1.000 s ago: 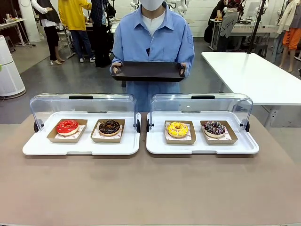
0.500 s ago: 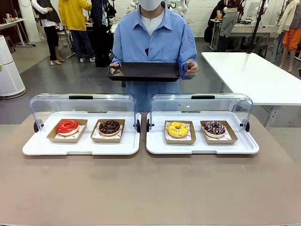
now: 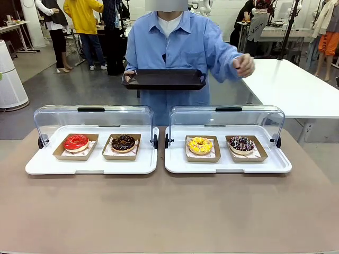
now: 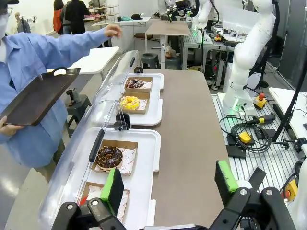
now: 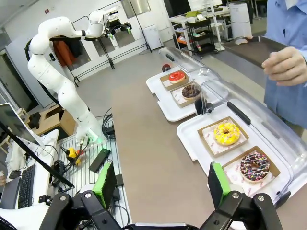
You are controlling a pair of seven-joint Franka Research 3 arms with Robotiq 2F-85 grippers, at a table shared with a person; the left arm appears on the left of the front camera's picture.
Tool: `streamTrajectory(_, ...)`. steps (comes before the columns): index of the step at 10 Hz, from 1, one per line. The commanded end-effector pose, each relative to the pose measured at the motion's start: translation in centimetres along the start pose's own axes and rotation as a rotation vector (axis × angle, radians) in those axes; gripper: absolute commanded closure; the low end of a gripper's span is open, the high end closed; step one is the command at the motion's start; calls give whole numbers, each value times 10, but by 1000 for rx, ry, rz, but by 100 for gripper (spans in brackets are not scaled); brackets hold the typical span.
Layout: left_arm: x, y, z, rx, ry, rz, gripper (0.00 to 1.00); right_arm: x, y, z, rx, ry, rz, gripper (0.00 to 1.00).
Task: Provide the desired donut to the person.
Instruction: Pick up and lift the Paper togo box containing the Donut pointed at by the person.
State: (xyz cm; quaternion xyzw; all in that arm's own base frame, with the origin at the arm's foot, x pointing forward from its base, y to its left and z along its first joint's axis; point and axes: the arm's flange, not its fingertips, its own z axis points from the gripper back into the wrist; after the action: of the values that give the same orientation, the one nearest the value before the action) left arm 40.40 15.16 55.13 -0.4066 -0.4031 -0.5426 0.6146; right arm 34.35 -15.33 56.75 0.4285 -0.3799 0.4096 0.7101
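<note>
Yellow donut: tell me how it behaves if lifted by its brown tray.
The yellow donut has glossy icing with sprinkles, so squeezing would probably mar it. Its shallow brown tray looks like thin card, likely light and bendy. Resting on paper, it may slide if tilted.

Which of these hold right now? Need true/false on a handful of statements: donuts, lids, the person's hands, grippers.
1. The red donut lies on the left white tray. True.
2. Both clear lids are shut over the donuts. False: both stand open, tilted back behind the trays.
3. The person holds the dark tray with one hand; the other hand is raised out to the side. True.
4. The right gripper is shut on the yellow donut. False: it is open and empty, away from the donut, which lies on the right white tray.
5. The left gripper is open. True.
</note>
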Motion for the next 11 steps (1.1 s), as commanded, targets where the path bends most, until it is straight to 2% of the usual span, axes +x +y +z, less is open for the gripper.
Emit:
streamTrajectory(1,0,-1,1,-3,-5,-2,0,-1,-1,1,7,-5,-3,0)
streamTrajectory(11,0,-1,1,-3,-5,-2,0,-1,-1,1,7,-5,-3,0)
